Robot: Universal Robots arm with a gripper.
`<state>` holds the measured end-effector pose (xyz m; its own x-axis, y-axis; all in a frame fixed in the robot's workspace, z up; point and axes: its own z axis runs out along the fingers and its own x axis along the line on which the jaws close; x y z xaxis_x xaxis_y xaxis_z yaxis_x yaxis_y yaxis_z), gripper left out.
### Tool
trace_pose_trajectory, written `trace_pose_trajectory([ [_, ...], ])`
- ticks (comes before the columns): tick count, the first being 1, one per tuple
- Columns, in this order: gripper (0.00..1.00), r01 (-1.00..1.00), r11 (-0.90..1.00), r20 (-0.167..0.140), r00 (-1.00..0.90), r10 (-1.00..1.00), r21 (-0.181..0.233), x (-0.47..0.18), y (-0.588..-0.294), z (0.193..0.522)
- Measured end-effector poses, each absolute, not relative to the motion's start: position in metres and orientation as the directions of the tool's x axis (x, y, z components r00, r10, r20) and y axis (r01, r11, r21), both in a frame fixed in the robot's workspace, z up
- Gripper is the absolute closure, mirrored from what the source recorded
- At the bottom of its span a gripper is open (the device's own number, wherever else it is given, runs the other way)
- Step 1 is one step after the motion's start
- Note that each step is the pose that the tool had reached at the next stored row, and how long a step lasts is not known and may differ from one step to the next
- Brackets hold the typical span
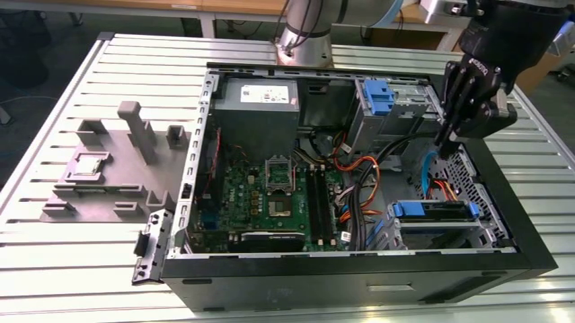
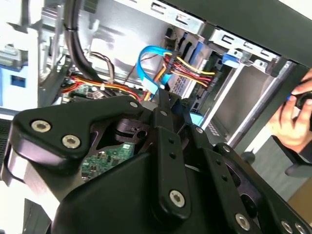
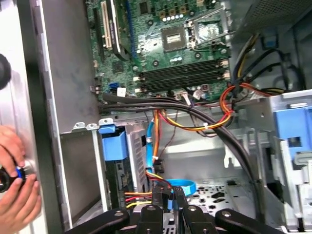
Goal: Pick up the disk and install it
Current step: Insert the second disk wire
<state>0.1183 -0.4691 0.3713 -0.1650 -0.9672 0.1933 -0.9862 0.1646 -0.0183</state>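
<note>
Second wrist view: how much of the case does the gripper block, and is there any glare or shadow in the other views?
In the second wrist view the black gripper body covers most of the foreground, leaving the cables and drive bay visible beyond. In the exterior view the table slats shine with reflected light, while the case interior sits darker. In the first wrist view the motherboard is evenly lit.

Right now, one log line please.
gripper shut, over computer case | disk in drive bay, apart from gripper | hand at case edge
</note>
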Motion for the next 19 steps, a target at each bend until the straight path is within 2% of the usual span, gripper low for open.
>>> trace_pose_trajectory([
  [10, 0.76, -0.986, 0.163, 0.253, -0.165, -0.953, -0.029, 0.118, -0.469, 0.363],
  [17, 0.76, -0.986, 0.163, 0.269, -0.165, -0.949, -0.032, 0.118, -0.469, 0.353],
  [18, 0.78, -0.986, 0.163, 0.272, -0.165, -0.948, -0.032, 0.118, -0.469, 0.352],
  [19, 0.84, -0.986, 0.162, 0.276, -0.165, -0.947, -0.033, 0.118, -0.469, 0.351],
])
